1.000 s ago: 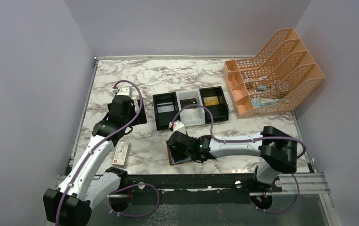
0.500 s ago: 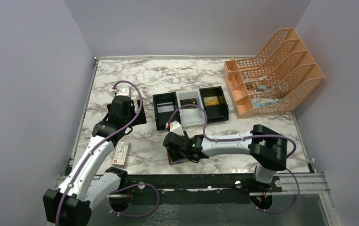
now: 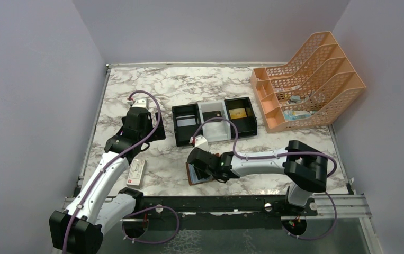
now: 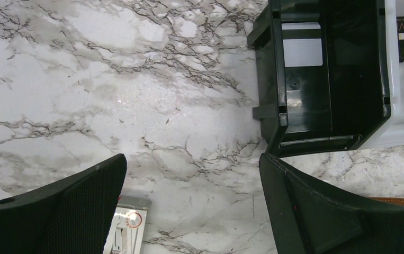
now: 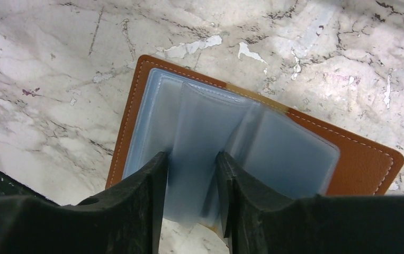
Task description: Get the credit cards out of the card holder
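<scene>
Marble-veined table (image 3: 152,90), lilac walls on three sides, and the card holder (image 5: 364,164) lies opened flat close to the table's near edge, about midway along it, with the brown leather down and the pale blue pockets up. The right gripper (image 5: 191,159) stands over it with its jaws drawn narrow about one raised pocket leaf (whether the pads truly pinch it, or anything inside it, I cannot tell, as the leaf is blurred). The left gripper (image 4: 194,211) hangs with jaws wide and nothing between them, over bare marble toward the table's left edge, just beside the tray (image 4: 316,142). One pale credit card (image 4: 302,51) lies in the tray's left compartment, so I judge part of the job done. The pockets are too cloudy to show what is left inside, and the emptying looks mid-course.
</scene>
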Robot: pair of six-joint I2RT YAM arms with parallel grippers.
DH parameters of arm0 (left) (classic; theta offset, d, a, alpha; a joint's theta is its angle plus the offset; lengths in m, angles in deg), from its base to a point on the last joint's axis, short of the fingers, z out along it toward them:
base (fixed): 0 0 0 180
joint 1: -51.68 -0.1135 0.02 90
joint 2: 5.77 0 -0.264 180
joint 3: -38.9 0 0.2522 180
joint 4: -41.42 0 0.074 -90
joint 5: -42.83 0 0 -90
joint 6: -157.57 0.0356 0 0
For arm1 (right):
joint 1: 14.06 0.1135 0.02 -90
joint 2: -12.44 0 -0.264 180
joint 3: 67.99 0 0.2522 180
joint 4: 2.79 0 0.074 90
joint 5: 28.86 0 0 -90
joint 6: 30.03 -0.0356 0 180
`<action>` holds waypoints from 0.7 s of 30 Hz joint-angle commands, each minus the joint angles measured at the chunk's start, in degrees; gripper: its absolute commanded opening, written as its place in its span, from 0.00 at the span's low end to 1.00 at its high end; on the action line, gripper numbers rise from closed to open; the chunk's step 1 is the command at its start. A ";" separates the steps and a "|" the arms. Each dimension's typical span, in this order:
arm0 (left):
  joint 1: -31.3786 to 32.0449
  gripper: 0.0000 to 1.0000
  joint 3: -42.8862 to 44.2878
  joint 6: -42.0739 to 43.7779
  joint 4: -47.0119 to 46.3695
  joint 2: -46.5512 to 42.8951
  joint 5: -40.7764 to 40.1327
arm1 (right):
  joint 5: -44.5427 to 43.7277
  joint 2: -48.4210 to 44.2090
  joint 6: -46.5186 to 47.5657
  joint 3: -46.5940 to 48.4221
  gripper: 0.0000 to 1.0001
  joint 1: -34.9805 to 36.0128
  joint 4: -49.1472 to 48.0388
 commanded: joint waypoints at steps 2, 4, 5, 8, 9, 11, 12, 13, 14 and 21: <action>-0.13 0.99 -0.51 0.60 -0.11 0.09 1.86 | 4.57 -2.22 -0.20 -4.09 0.36 -1.12 -2.58; -0.16 0.99 -0.43 0.68 -0.12 0.36 2.63 | 6.50 -3.08 0.05 -4.73 0.36 -1.67 -3.87; -0.17 0.99 -0.45 0.75 -0.11 0.51 3.04 | 7.73 -3.64 0.03 -5.20 0.35 -2.18 -4.73; -0.14 0.99 -0.43 1.09 -0.51 0.58 5.63 | 13.11 -5.68 -0.06 -7.62 0.31 -3.60 -9.36; -0.13 0.99 -0.36 1.20 -0.90 0.58 7.81 | 15.35 -6.49 -0.13 -8.87 0.31 -4.94 -11.41; -0.16 0.99 -0.22 0.72 -2.34 0.29 15.89 | 18.92 -7.98 -1.36 -11.81 0.31 -6.90 -15.29; -0.12 0.99 -0.72 -0.66 -3.58 -0.12 19.35 | 20.01 -8.60 -2.26 -13.42 0.30 -7.74 -16.98; -0.14 0.99 -1.86 -3.00 -5.19 -0.72 22.46 | 21.37 -9.09 -3.27 -14.86 0.30 -8.64 -18.96; -0.10 0.99 -3.52 -5.01 -7.28 -1.33 26.48 | 23.15 -9.45 -4.23 -16.46 0.30 -9.81 -20.88; 4.60 0.99 -16.66 -18.41 -25.92 -7.28 41.09 | 36.12 -10.88 -10.64 -27.31 0.29 -17.82 -36.85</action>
